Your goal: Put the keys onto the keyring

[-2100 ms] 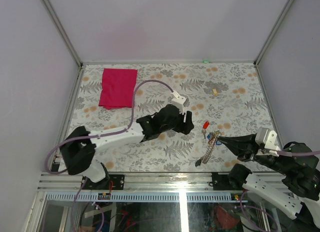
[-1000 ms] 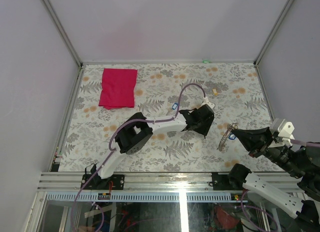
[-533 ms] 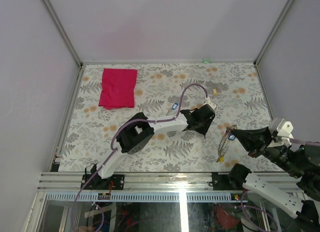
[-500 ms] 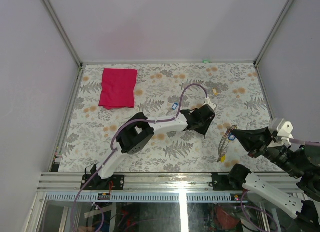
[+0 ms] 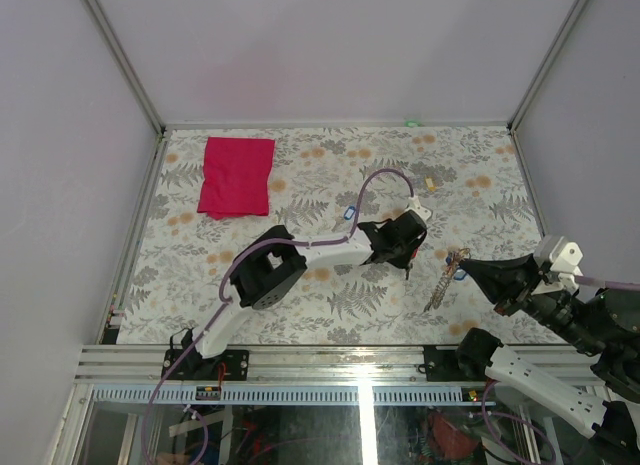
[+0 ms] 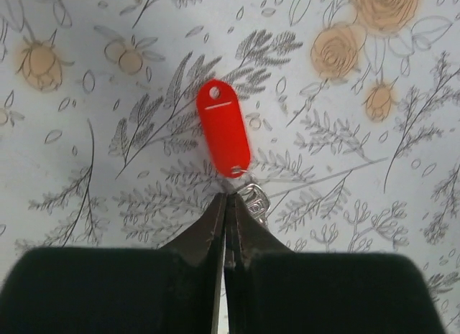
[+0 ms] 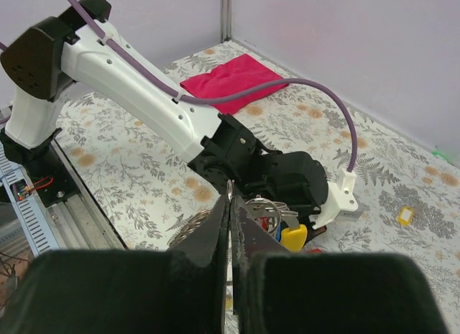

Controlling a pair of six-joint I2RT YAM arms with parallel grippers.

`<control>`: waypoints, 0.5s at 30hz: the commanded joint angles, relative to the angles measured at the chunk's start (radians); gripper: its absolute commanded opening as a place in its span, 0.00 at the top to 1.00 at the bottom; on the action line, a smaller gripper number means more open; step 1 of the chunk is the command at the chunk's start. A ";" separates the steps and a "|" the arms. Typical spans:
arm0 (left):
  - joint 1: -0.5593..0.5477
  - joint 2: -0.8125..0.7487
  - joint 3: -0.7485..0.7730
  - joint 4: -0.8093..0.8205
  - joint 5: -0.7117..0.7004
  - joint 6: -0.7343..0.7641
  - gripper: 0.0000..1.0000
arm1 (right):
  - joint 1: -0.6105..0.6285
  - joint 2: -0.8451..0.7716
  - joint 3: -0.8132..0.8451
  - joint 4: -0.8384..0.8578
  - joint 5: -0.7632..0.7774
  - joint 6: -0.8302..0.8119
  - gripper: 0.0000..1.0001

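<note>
Closing over the last second, the left gripper (image 6: 226,199) now has its two black fingers pressed together, with no gap between them. It reaches down to the floral-patterned table (image 6: 72,169) at the lower end of the small metal key with the oval red plastic tag (image 6: 223,136). The red tag lies flat, pointing away from the fingertips. The key's silver metal part shows just beside the right-hand finger. Whether the fingers actually pinch that metal cannot be told.

The right gripper (image 7: 230,194) is raised above the table to the right of the left gripper, and its jaws are clamped on the thin silver-grey metal keyring (image 7: 264,207). The keyring hangs from the fingertips. A key with a yellow plastic tag (image 7: 293,238) dangles on it, and its greyish braided strap (image 5: 437,293) trails downward, having swung a little since half a second ago.

The keyring sits close to the left gripper but apart from the red-tagged key. A folded red cloth (image 5: 237,175) lies at the far left of the table. A small yellow key tag sits in the far right part of the table.
</note>
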 commanded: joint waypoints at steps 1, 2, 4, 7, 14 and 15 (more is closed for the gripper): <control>-0.001 -0.049 -0.159 0.004 -0.018 0.037 1.00 | -0.001 0.010 -0.001 0.053 -0.019 0.013 1.00; -0.001 -0.071 -0.200 0.016 -0.023 0.045 1.00 | -0.002 0.008 -0.005 0.055 -0.020 0.016 1.00; -0.001 -0.119 -0.275 0.038 -0.031 0.063 1.00 | -0.001 0.004 -0.014 0.059 -0.023 0.017 1.00; 0.000 -0.187 -0.385 0.068 -0.038 0.092 1.00 | -0.001 0.000 -0.028 0.062 -0.026 0.019 1.00; 0.000 -0.345 -0.598 0.144 -0.027 0.133 1.00 | -0.001 -0.003 -0.044 0.065 -0.032 0.016 1.00; 0.000 -0.359 -0.616 0.151 -0.020 0.141 0.98 | 0.000 -0.003 -0.045 0.065 -0.033 0.015 1.00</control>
